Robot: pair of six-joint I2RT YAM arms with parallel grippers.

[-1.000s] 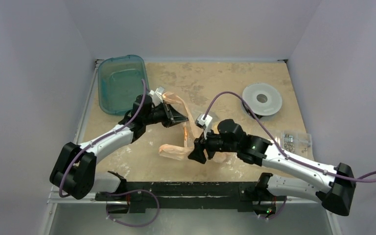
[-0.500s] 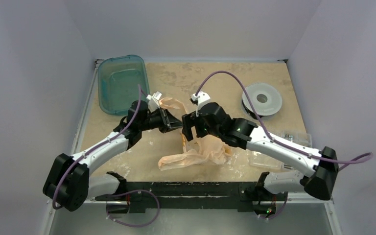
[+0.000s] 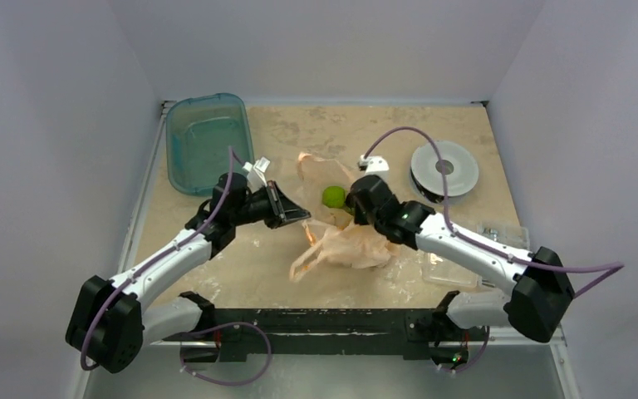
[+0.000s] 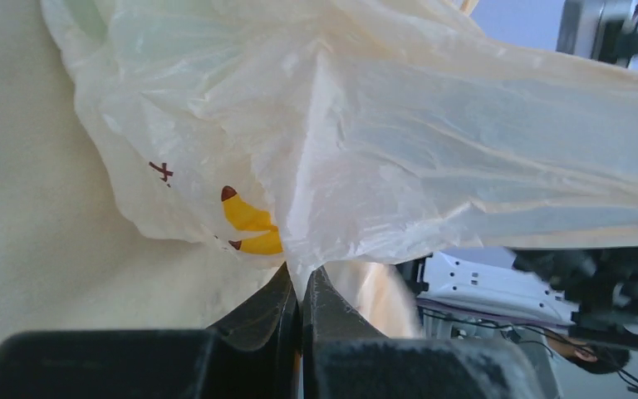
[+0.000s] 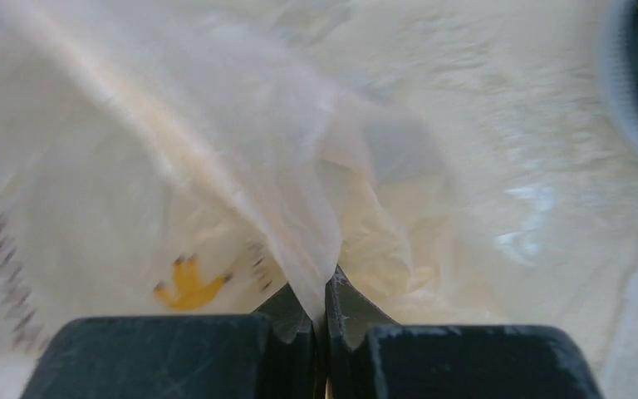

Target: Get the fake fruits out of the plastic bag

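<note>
The peach-orange plastic bag (image 3: 350,243) lies crumpled mid-table, its upper part pulled open between my two grippers. A green fake fruit (image 3: 333,197) shows in the opening, just left of my right gripper (image 3: 351,207). My left gripper (image 3: 297,214) is shut on a fold of the plastic bag (image 4: 432,141); the film is pinched at the left gripper (image 4: 301,281). The right gripper (image 5: 324,309) is shut on another fold of the plastic bag (image 5: 241,141). Yellow print (image 4: 249,223) shows on the film. Part of another fake fruit shows beside the green one.
A teal plastic tub (image 3: 203,141) stands at the back left. A grey round spool (image 3: 444,169) lies at the back right. A clear packet of metal parts (image 3: 503,237) and a flat clear packet (image 3: 449,270) lie at the right.
My right gripper swung from the bag's near side to its far side, opened wide and shut on the bag's edge. The bag spread open and the green fruit came into sight.
</note>
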